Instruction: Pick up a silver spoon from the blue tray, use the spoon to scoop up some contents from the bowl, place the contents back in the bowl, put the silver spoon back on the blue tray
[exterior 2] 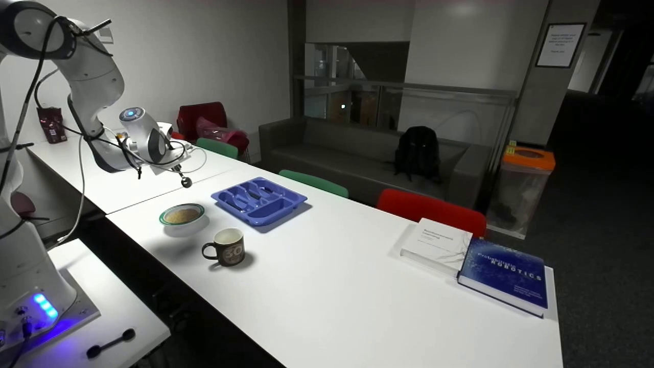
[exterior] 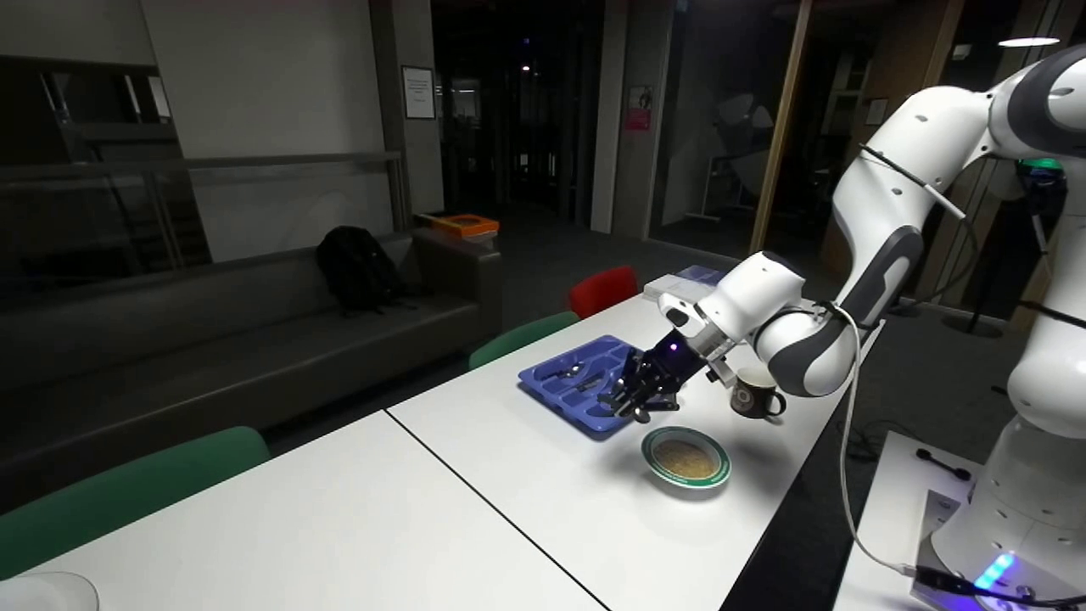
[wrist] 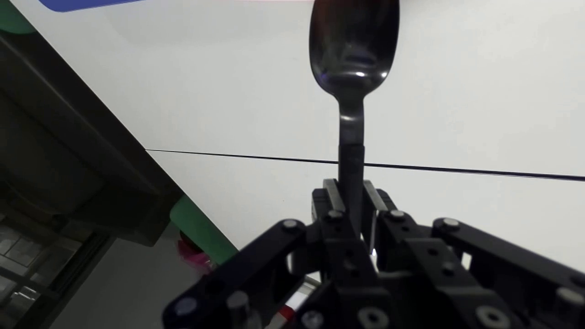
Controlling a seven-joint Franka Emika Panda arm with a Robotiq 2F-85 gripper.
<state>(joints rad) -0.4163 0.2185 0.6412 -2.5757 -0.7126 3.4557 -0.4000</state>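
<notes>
While the white arm [exterior: 882,204] reaches out over the white surface [exterior 2: 357,271], the pincer [wrist: 352,192] is clenched on the spoon [wrist: 351,103], gripping its dark handle from both sides. The spoon's shiny head points away from the pincer, its tip cut off by the upper edge of the wrist view; whether it carries anything is too dark to tell. It is held up above the surface, apart from the blue tray [exterior 2: 272,208] and near the bowl [exterior: 685,482], though I cannot tell whether its head is straight above the bowl.

The tray lies flat on the surface with cutlery [exterior 2: 254,195] in its compartments. Just beside it, not touching, the bowl stands upright, its pale rim banded with green, holding tan filling [exterior: 684,459]. Near the bowl stands a dark mug [exterior 2: 229,248], its handle turned toward the robot's base [exterior: 1005,509].

Farther along the surface, a white book [exterior 2: 439,243] and a blue book [exterior 2: 503,273] lie side by side. In both exterior views a black backpack [exterior 2: 418,151] rests on a dark couch [exterior 2: 337,148].
</notes>
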